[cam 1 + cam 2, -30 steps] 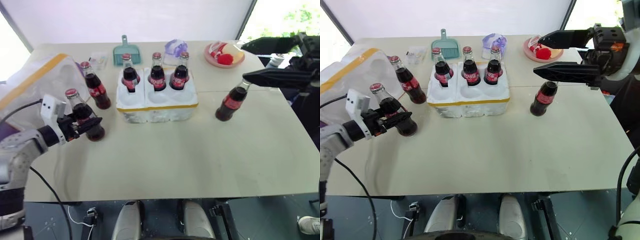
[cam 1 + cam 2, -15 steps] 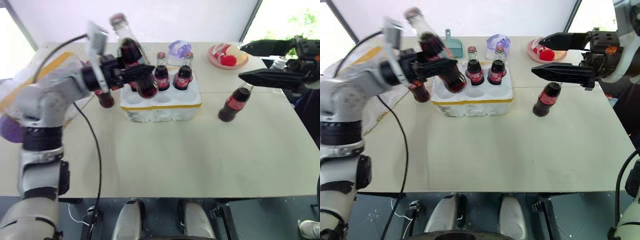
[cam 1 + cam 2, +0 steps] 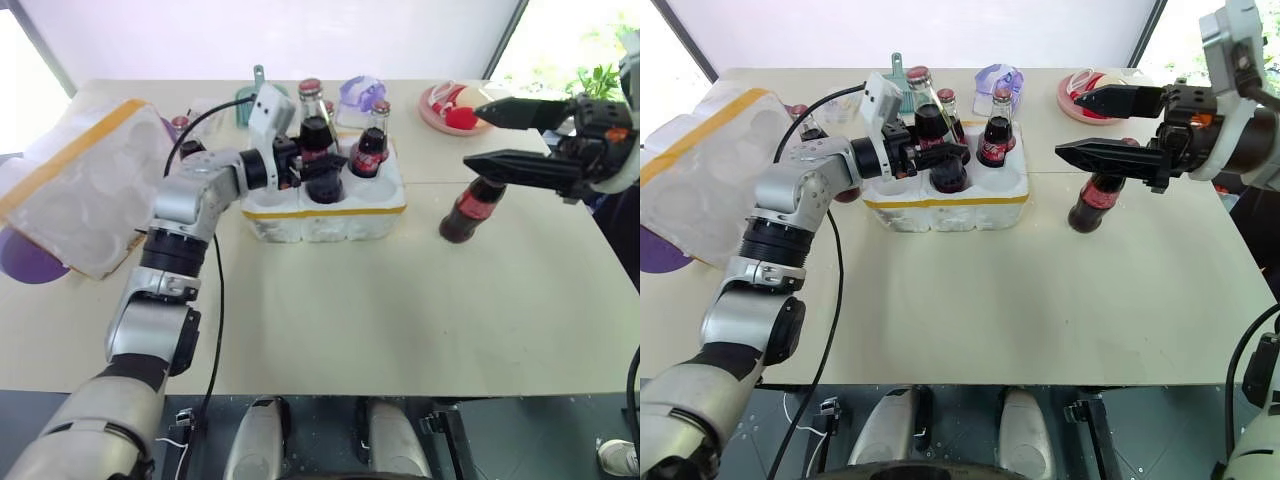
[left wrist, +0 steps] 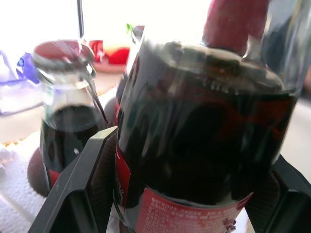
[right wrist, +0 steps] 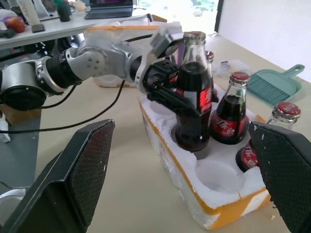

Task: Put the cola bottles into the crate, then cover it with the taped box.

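Note:
The white foam crate [image 3: 325, 212] with a yellow tape band stands at mid-table. My left gripper [image 3: 308, 166] is shut on a cola bottle [image 3: 316, 140] whose base sits in a front-row well, about the middle one; the left wrist view shows this held bottle [image 4: 204, 145] between both fingers. Three more bottles [image 3: 374, 150] stand in the back row. Another bottle [image 3: 178, 124] stands on the table behind my left arm. My right gripper [image 3: 472, 133] is open, level, just above a bottle [image 3: 468, 212] standing right of the crate. The taped box [image 3: 70, 185] lies far left, hollows up.
A teal dustpan [image 3: 245, 103], a clear purple-tinted item [image 3: 358, 92] and a pink plate [image 3: 450, 110] with red things sit along the far edge. A purple bowl [image 3: 30, 268] peeks from under the taped box. A black cable hangs along my left arm.
My left arm lifted its bottle from the table's left side, carried it right to the crate and lowered it into a front well. The right gripper stayed open over its bottle.

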`<state>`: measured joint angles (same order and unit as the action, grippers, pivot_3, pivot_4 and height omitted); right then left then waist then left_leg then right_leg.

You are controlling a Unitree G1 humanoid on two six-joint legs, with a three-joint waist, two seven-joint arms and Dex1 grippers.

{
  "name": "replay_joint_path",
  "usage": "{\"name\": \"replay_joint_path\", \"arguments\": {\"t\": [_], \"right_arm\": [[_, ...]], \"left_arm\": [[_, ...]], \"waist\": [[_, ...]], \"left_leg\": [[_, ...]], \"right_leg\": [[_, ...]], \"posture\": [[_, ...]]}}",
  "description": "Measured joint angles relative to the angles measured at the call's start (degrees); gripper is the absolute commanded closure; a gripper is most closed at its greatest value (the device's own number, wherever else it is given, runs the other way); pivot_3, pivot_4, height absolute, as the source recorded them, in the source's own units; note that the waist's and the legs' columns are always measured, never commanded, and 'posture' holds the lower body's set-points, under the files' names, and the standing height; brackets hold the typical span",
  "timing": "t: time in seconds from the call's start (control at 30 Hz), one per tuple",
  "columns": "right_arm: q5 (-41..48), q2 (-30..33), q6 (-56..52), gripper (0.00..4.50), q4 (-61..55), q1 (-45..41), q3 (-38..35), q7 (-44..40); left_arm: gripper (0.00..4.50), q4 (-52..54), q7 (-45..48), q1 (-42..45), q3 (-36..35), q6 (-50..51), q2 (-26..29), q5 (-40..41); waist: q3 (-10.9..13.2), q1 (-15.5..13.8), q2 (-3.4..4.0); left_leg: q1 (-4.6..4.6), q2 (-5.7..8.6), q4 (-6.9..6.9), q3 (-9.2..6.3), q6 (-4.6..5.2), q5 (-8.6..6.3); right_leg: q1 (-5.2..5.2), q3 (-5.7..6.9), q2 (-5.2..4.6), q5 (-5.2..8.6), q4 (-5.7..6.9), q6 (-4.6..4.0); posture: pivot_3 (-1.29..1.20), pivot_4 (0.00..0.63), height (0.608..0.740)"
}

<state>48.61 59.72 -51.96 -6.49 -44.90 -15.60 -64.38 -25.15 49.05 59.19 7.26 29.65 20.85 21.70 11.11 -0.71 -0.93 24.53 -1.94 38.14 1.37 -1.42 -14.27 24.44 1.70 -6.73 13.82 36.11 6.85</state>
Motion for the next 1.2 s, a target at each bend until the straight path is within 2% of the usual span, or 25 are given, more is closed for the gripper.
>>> {"name": "replay_joint_path", "arguments": {"t": [0.1,0.13,0.17,0.2,0.33,0.47,0.57,0.67,0.83,0.9,1.0,1.2], "right_arm": [[-0.5,-0.2,0.9,0.00,0.1,0.0,0.2,0.1],[-1.0,-0.2,1.7,0.00,0.2,0.0,0.5,0.1],[-1.5,-0.2,2.3,0.00,0.2,0.0,1.1,0.0],[-2.2,-0.2,2.7,0.00,0.3,0.1,1.5,0.0],[-3.8,-0.9,4.5,0.00,1.1,0.0,3.6,-0.2],[-5.1,-1.7,5.4,0.00,1.7,-0.3,5.2,-0.3],[-5.1,-1.9,5.8,0.00,2.0,-0.4,5.5,-1.0],[-5.2,-1.9,6.1,0.00,2.3,-0.4,5.7,-1.6],[-5.6,-1.9,6.4,0.00,2.9,-0.7,5.9,-2.5],[-5.7,-1.9,6.5,0.00,3.2,-0.7,6.0,-3.0],[-6.2,-2.1,6.8,0.00,3.4,-0.9,6.4,-3.2],[-6.8,-3.0,6.8,0.00,3.5,-2.0,7.4,-3.3]], "left_arm": [[1.68,0.0,0.6,-0.3,2.4,-1.1,-0.2,-3.3],[0.63,0.0,0.5,-0.6,2.9,-1.4,-0.5,-4.2],[0.21,-0.1,0.3,-1.0,3.0,-1.6,-0.9,-5.0],[0.06,-0.2,0.0,-1.2,3.1,-1.6,-1.4,-5.4],[0.06,0.7,-2.4,-2.8,1.8,-1.9,-2.8,-6.1],[0.06,8.1,-4.2,-7.5,-1.2,0.9,-1.9,-4.6],[0.06,17.8,-5.3,-12.8,-6.5,7.6,1.4,0.3],[0.06,29.7,-7.8,-18.2,-15.3,14.2,7.7,5.3],[0.06,41.6,-12.8,-26.5,-25.4,20.5,14.7,8.7],[0.06,42.8,-15.5,-30.5,-28.2,22.6,15.3,8.8],[0.06,42.2,-19.4,-33.4,-28.3,23.1,15.3,7.0],[0.06,33.4,-24.5,-31.5,-24.3,18.0,14.1,1.0]], "waist": [[0.0,0.0,0.00],[0.0,0.0,0.00],[0.0,0.0,0.00],[0.0,0.1,0.00],[0.0,0.1,0.01],[0.0,0.2,0.02],[0.0,0.6,0.03],[0.0,1.2,0.03],[0.0,0.9,0.03],[0.0,0.8,0.03],[0.0,0.3,0.03],[0.0,-0.2,0.02]], "left_leg": [[0.00,0.00,0.00,0.00,0.00,0.00],[0.00,0.00,0.00,0.00,0.00,0.00],[0.00,0.00,0.00,0.00,0.00,0.00],[0.00,0.00,0.00,0.00,0.00,0.00],[-0.05,0.00,0.01,-0.01,0.01,0.00],[-0.06,-0.01,0.02,-0.02,0.00,0.00],[-0.06,-0.03,-0.01,-0.04,0.00,0.00],[-0.05,-0.04,-0.02,-0.07,0.00,0.00],[-0.09,-0.02,0.01,-0.07,0.00,0.00],[-0.09,-0.02,0.02,-0.07,0.00,0.00],[-0.10,-0.02,0.02,-0.06,0.00,0.00],[-0.08,0.00,0.07,-0.06,0.00,0.00]], "right_leg": [[0.00,0.00,0.00,0.00,0.00,0.00],[0.00,0.00,0.00,0.00,0.00,0.00],[0.00,0.00,0.00,0.00,0.00,0.00],[0.00,0.00,0.00,0.00,0.01,0.00],[-0.03,-0.01,0.00,0.00,0.04,0.00],[-0.03,-0.02,0.00,0.00,0.07,0.00],[-0.01,-0.02,0.01,0.00,0.08,0.00],[-0.01,-0.02,0.01,0.00,0.07,0.00],[-0.11,-0.01,-0.01,0.00,0.04,0.00],[-0.11,-0.01,-0.01,0.00,0.05,0.00],[-0.11,-0.01,-0.01,0.00,0.06,-0.01],[-0.13,0.00,-0.01,-0.01,0.06,-0.02]], "posture": [[0.00,0.150,0.736],[0.00,0.150,0.736],[0.00,0.150,0.736],[0.00,0.150,0.736],[0.00,0.150,0.736],[0.00,0.150,0.736],[0.00,0.150,0.736],[0.00,0.150,0.736],[0.00,0.150,0.736],[0.00,0.150,0.736],[0.00,0.150,0.736],[0.00,0.150,0.736]]}}
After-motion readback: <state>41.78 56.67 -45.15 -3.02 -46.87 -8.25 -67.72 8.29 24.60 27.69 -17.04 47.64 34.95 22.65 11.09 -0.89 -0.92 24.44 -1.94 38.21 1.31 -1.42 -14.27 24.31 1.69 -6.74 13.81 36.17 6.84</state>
